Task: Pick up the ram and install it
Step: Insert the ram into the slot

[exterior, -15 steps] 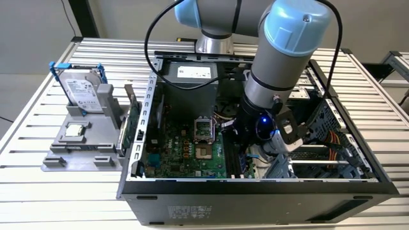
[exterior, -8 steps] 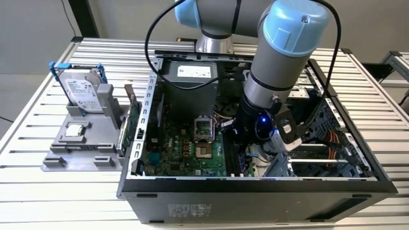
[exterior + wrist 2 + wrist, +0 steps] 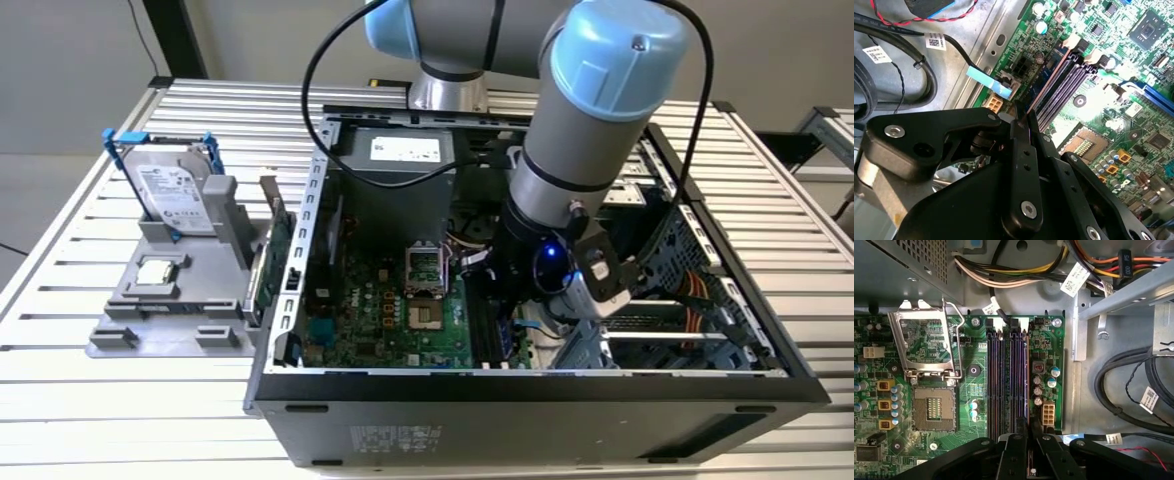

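White barcode tags hang on the cables (image 3: pixel 1074 280) beyond the fingertips, and in the exterior view a white sticker sits on the power supply (image 3: pixel 404 148); their print is too small to make out. The gripper (image 3: pixel 1030 426) reaches down inside the open computer case (image 3: pixel 534 385), its two black fingers (image 3: pixel 1024 150) drawn almost together on the ram (image 3: pixel 1027 380). Seen edge-on in both wrist views, the ram (image 3: pixel 1051 82) runs straight out from between the fingertips, along the outermost of the memory slots (image 3: pixel 1004 385). Whether it is fully seated cannot be told. The CPU socket (image 3: pixel 931 407) lies well to one side of the fingers.
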Robot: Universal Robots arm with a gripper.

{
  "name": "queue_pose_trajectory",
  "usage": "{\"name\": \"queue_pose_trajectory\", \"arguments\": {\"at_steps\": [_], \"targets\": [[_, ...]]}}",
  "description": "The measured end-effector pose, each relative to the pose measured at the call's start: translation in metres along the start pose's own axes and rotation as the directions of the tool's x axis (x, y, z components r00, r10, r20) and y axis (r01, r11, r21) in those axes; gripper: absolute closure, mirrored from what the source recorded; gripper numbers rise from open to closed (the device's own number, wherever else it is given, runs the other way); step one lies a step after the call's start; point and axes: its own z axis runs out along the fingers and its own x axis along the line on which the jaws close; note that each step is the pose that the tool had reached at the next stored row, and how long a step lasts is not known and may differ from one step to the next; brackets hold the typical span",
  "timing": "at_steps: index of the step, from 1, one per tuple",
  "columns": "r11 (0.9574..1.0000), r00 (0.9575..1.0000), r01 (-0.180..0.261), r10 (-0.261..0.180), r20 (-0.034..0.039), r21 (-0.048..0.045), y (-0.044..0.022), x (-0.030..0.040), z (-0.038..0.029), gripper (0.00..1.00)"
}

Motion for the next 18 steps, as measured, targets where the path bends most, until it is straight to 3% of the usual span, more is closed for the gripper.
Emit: {"name": "queue_pose_trajectory", "arguments": {"at_steps": [4, 6, 18], "targets": [[0.9999, 1.0000, 0.006, -0.006, -0.0006, -0.0147, -0.0007, 0.0000, 0.0001, 1.00], [0.9998, 1.0000, 0.007, -0.007, -0.0007, -0.0176, -0.0013, -0.0002, 0.0002, 1.00], [0.9998, 1.0000, 0.008, -0.008, -0.0025, -0.0175, -0.0032, -0.0004, -0.0015, 1.00]]}}
